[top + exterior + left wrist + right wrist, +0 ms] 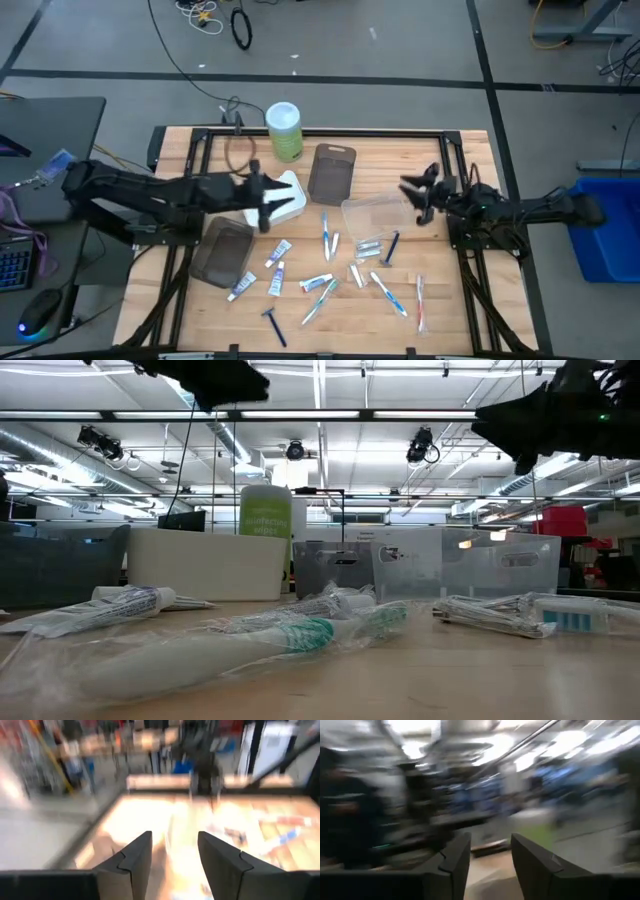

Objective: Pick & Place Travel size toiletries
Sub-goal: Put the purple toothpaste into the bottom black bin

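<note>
Mostly, we take the clear tray [378, 213] as our landmark.
Hard to make out: both wrist views are smeared; in the left one we see only a bright table past two dark fingers [136, 860]; in the right one only room lights and a greenish patch; we cannot tell what lies below either arm from them.
Left gripper [262, 207]: over the white tray [283, 197], left of the clear tray; jaws parted with a gap, nothing between them.
Right gripper [415, 198]: at the clear tray's right edge; fingers [455, 857] spread apart, nothing held.
Toiletries: scattered on the wood in front of the clear tray; white mini tubes [277, 254], toothbrushes [388, 293], a dark razor [272, 324]; a few pieces sit just outside the clear tray's near edge [371, 243].
Around: a green canister [284, 130] behind the trays; a brown tray [332, 172] beside the clear one; another brown tray [222, 252] further left.
Low view only: wrapped toothbrushes [300, 632] lie nearest; the trays stand in a row behind them, hiding the table's far side; both arms are cut off at the top.
</note>
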`<act>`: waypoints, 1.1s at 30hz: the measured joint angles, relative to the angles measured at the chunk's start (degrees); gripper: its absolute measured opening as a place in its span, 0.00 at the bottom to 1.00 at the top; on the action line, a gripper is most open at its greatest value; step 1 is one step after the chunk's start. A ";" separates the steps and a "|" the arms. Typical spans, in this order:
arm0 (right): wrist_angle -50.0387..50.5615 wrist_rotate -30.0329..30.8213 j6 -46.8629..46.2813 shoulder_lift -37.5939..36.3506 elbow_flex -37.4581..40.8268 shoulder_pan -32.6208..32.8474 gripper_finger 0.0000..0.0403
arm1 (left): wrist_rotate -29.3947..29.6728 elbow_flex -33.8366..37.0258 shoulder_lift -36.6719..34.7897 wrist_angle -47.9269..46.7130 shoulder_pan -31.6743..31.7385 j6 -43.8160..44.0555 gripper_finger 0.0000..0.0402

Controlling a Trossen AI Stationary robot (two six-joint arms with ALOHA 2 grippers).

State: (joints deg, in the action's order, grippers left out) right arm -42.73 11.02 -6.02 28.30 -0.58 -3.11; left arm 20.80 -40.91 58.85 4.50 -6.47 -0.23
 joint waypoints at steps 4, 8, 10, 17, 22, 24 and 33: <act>-0.49 -5.53 -5.15 5.93 -1.57 4.40 0.40 | -2.84 -1.77 5.56 -4.03 -2.13 6.04 0.40; -1.12 -3.72 -3.81 14.20 -6.65 10.87 0.40 | -6.77 -1.74 12.02 -3.58 -4.06 10.13 0.40; -0.92 -2.18 -3.58 18.84 -8.57 13.95 0.40 | -8.61 -1.74 15.08 -3.27 -4.86 12.39 0.41; -1.06 3.79 -0.02 32.77 -13.10 19.31 0.43 | -16.38 -1.74 26.16 4.12 -8.74 17.98 0.49; -1.23 3.90 5.32 39.68 -19.13 19.06 0.55 | -16.84 -1.89 34.13 12.73 -12.15 18.61 0.56; -1.25 3.90 8.89 41.70 -21.36 18.67 0.59 | -16.54 -2.83 36.60 13.01 -13.20 18.49 0.57; -2.22 3.87 14.43 43.66 -28.76 18.05 0.68 | -9.34 -9.21 48.78 12.70 -18.72 19.73 0.56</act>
State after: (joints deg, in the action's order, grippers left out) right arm -44.95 14.90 8.40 71.96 -29.33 14.94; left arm 11.46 -50.12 107.63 17.20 -25.19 19.50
